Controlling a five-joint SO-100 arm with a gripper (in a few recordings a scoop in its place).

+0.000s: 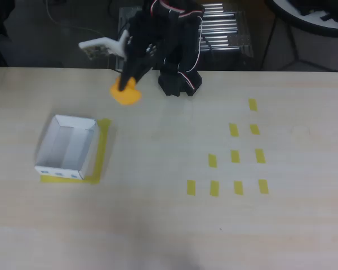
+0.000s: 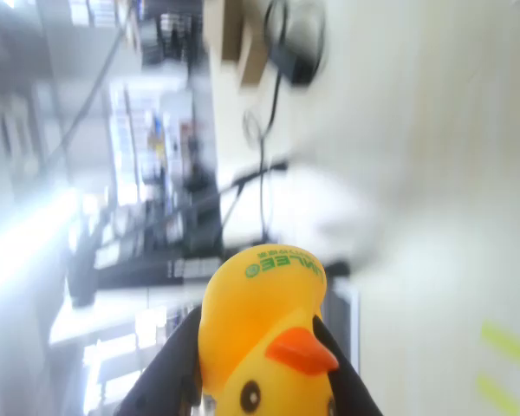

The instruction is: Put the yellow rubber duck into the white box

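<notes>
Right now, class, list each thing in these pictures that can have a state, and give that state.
Duck: held in the gripper, off the table, not yet in the box.
Gripper: shut on the duck.
Box: open-topped, nothing in it, sitting on yellow tape.
Tape strips: flat on the table.

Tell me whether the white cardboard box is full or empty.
Empty: the overhead view shows only the bare white floor inside the shallow white cardboard box; the yellow rubber duck sits outside it, held in the pincer.
</notes>
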